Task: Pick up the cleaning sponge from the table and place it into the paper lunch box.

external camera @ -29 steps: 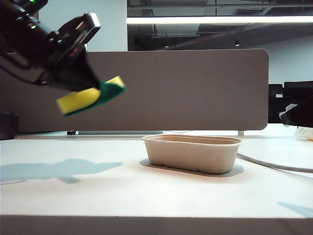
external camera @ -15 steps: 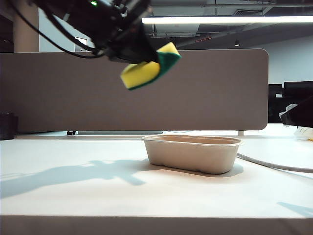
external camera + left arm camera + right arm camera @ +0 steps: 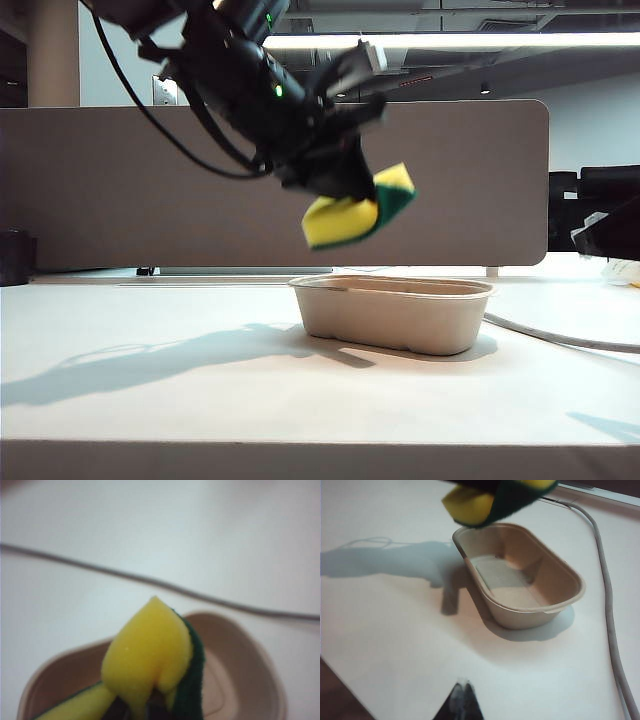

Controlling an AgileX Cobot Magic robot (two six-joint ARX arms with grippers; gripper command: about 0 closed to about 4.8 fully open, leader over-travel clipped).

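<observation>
No brand names, labels or writing readable anywhere here, not on the box, the sponge or the arm.

The left gripper [image 3: 352, 190] is up in the air over the near-left end of the paper lunch box [image 3: 393, 313], reaching in from the upper left of the exterior view. Its jaws are squeezed tight on the cleaning sponge [image 3: 358, 208], hard enough that the foam is folded and bulging around the pinch. In the left wrist view you can see the yellow foam [image 3: 148, 655] puffed up into a rounded lump with a crease down the middle, with the dark green scouring layer wrapping along one side. The sponge is clear of the box, hanging above the rim without touching it, tilted with the green end higher and pointing away from the arm.

The box itself sits flat on the white table [image 3: 200, 400], open side up, nothing inside it that I can see from the right wrist view. A grey cable [image 3: 607, 605] runs along the table past the far side of the box, near it but not touching.

The right gripper [image 3: 461, 700] is parked low and well away from the box; only the tips show at the edge of its own camera, and they look pressed together with nothing between them. Behind the table stands a grey-brown divider panel [image 3: 470, 180].
</observation>
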